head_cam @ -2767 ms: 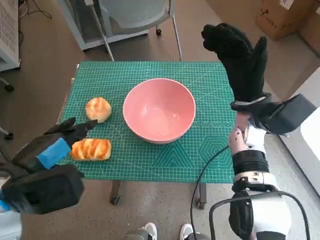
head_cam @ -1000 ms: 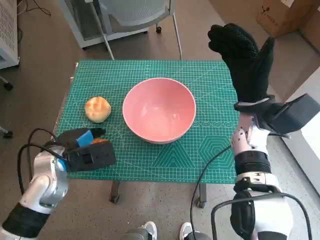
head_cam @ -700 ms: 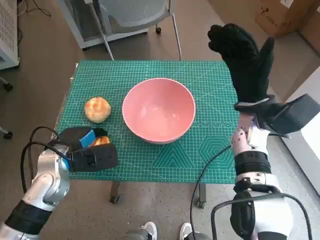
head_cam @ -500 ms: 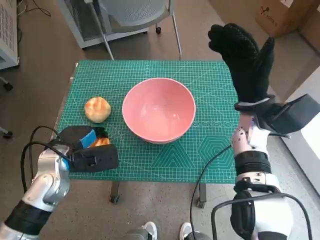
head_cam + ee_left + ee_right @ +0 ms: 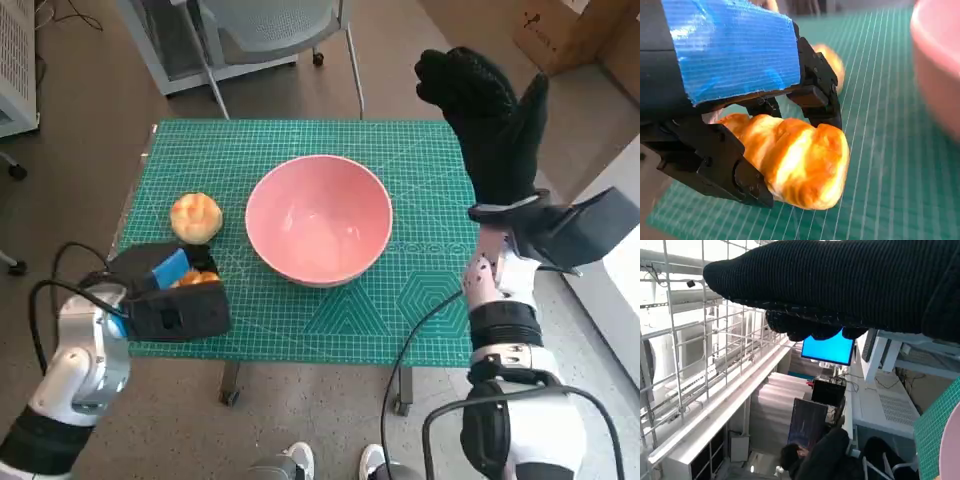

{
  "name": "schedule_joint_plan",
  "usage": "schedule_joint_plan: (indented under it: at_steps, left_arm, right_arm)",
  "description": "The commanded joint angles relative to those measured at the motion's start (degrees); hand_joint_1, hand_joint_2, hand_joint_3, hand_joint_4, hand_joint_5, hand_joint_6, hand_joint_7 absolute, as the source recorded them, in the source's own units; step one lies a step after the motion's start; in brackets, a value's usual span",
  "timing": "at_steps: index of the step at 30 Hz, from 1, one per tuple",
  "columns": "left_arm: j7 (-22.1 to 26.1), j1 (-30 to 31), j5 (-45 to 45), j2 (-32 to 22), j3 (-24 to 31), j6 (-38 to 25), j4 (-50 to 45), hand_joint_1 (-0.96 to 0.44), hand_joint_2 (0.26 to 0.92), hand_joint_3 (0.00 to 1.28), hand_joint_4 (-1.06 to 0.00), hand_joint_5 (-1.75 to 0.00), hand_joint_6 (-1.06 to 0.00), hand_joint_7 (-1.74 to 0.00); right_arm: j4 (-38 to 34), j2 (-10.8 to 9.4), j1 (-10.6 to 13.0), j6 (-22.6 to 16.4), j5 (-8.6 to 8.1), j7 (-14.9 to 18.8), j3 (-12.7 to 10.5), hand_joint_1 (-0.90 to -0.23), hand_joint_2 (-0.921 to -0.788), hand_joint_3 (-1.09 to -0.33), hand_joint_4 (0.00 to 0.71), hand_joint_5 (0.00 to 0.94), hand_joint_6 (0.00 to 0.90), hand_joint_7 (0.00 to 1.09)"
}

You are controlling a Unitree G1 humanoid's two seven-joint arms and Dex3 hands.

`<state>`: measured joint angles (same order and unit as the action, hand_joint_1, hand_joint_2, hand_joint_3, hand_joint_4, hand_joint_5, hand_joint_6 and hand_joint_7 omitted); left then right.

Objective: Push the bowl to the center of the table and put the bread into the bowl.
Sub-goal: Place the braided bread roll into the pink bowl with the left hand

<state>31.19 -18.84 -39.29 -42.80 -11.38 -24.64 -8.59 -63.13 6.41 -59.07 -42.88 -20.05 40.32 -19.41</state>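
Left robot hand (image 5: 165, 285), black with blue tape, grips the long golden braided bread loaf (image 5: 795, 165) between its fingers (image 5: 820, 97) at the near left corner of the green gridded cutting-mat surface (image 5: 300, 140); round golden bun (image 5: 196, 216) lies just beyond it; glossy pink round bowl (image 5: 318, 218) sits mid-surface, holding nothing; right robot hand (image 5: 488, 125) in black knitted glove hangs raised past the bowl's right, fingers together and curled, holding nothing.
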Motion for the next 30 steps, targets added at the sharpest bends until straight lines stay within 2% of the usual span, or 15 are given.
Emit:
schedule_joint_plan:
  at_steps: [1,8,14,21,30]
  left_arm:
    - [1.3,-2.3,0.8,-1.4,4.7,-1.4,-6.8,0.00,0.911,0.04,-0.72,-1.17,-0.69,-1.07]
    - [0.4,-6.7,0.4,-0.7,7.9,-1.3,-13.1,0.00,0.905,0.03,-0.75,-1.08,-0.72,-1.09]
    - [-3.2,-10.3,-2.1,2.3,5.8,0.8,-15.7,0.00,0.892,0.01,-0.80,-0.99,-0.76,-1.07]
    - [-4.7,-16.3,-3.1,6.6,1.1,3.9,-12.2,0.00,0.890,0.01,-0.83,-0.97,-0.75,-1.08]
    - [-6.2,-23.0,-2.8,13.1,-4.5,8.7,-2.1,0.00,0.899,0.01,-0.80,-1.00,-0.75,-1.08]
  right_arm:
    - [-0.3,0.0,1.4,0.4,-0.39,0.6,-0.2,-0.657,-0.921,-0.612,0.274,0.001,0.410,0.01]
    - [-0.1,0.1,1.5,0.6,-0.73,1.1,-0.4,-0.664,-0.921,-0.610,0.274,0.001,0.411,0.01]
    - [0.2,0.0,1.7,0.6,-0.95,1.5,-0.6,-0.661,-0.921,-0.608,0.276,0.001,0.408,0.01]
    - [0.6,0.2,2.1,0.7,-1.46,2.4,-1.1,-0.660,-0.921,-0.603,0.272,0.000,0.405,0.01]
    - [0.6,0.8,2.3,0.8,-1.78,2.7,-1.5,-0.663,-0.921,-0.598,0.268,0.000,0.420,0.01]
